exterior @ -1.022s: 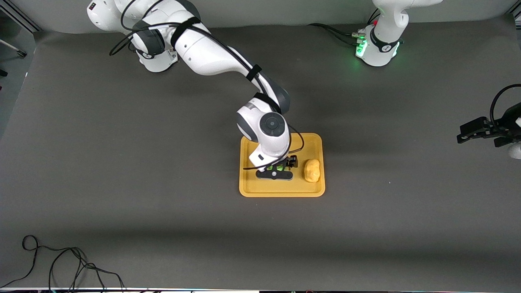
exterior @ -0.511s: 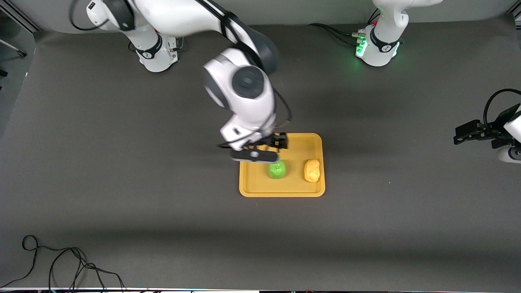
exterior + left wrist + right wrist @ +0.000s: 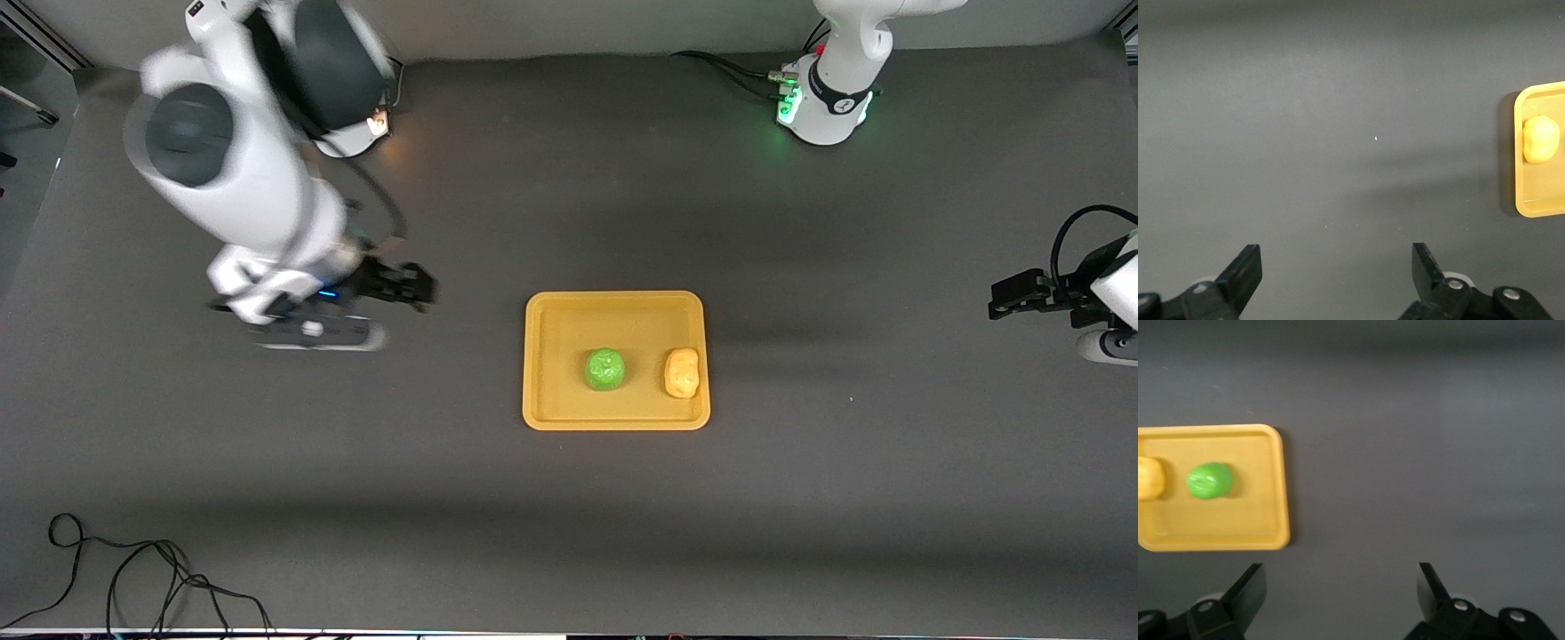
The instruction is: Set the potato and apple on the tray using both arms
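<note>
Resting side by side on the tray (image 3: pixel 547 409), the apple (image 3: pixel 605 369) and potato (image 3: pixel 682 372) look placed, potato toward the left arm's end. Right gripper (image 3: pixel 1338 587) and left gripper (image 3: pixel 1337 270) hang spread and empty over bare table, well apart from the tray.

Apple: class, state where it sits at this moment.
The apple rests on the tray, beside the potato, which lies toward the left arm's end.

table (image 3: pixel 569 533): dark grey mat | loose black cable (image 3: pixel 133 578): near-camera corner, right arm's end
</note>
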Motion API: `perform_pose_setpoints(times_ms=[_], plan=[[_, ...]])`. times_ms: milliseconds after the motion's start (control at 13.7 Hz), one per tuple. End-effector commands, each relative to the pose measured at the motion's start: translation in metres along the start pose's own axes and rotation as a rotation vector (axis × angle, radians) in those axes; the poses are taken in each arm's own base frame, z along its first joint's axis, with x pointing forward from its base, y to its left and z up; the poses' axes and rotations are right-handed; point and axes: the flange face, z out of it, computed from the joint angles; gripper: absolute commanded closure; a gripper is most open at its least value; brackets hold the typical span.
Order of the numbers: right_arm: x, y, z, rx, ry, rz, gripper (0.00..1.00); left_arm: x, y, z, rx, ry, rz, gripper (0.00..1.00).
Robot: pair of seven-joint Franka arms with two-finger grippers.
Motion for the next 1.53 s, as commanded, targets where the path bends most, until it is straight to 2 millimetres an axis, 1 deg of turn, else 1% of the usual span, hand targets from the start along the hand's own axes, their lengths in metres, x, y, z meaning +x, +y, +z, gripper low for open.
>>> perform_pose_setpoints(times_ms=[0,73,146,219,365,511,584,657,803,949,1096,1169,1388,1461], plan=[[-0.017,0.083,-0.007,0.031,-0.019,-0.017,0.0,0.003,-0.009,-0.005,0.023,0.031,0.006,0.0],[-0.013,0.115,-0.007,0.028,-0.021,-0.01,0.0,0.004,-0.014,-0.002,0.017,0.032,-0.004,0.0],[-0.012,0.141,-0.007,0.032,-0.02,-0.013,0.0,0.003,-0.022,-0.003,0.015,0.038,-0.018,0.0],[-0.007,0.171,-0.003,0.033,-0.026,-0.002,0.0,0.003,-0.023,-0.004,0.014,0.04,-0.02,0.0],[-0.003,0.217,-0.003,0.045,-0.026,0.005,0.0,0.001,-0.022,-0.008,0.014,0.039,-0.02,0.0],[-0.004,0.258,-0.005,0.056,-0.022,0.04,0.0,0.001,-0.02,-0.007,0.012,0.031,-0.017,0.0],[-0.009,0.269,-0.006,0.06,-0.023,0.051,0.0,0.0,-0.019,-0.005,0.009,0.027,-0.014,0.0],[-0.013,0.276,-0.003,0.062,-0.029,0.062,0.0,0.0,-0.017,-0.006,0.007,0.028,-0.011,0.0],[-0.021,0.277,0.0,0.061,-0.023,0.07,0.0,0.001,-0.009,-0.004,0.008,0.02,0.001,0.0],[-0.02,0.276,-0.005,0.026,-0.003,0.064,0.0,0.002,0.005,0.0,0.02,0.0,0.009,0.0],[-0.014,0.275,-0.012,0.004,0.016,0.051,0.0,0.003,0.004,0.002,0.006,-0.003,0.002,0.0],[-0.014,0.277,-0.013,0.004,0.016,0.053,0.0,0.003,0.003,0.003,0.005,-0.004,-0.001,0.0],[-0.014,0.272,-0.013,0.002,0.014,0.048,0.0,0.005,-0.001,0.004,0.004,-0.001,-0.011,0.0],[-0.015,0.271,-0.014,0.002,0.011,0.046,0.0,0.006,-0.002,0.008,0.003,-0.005,-0.009,0.0]])
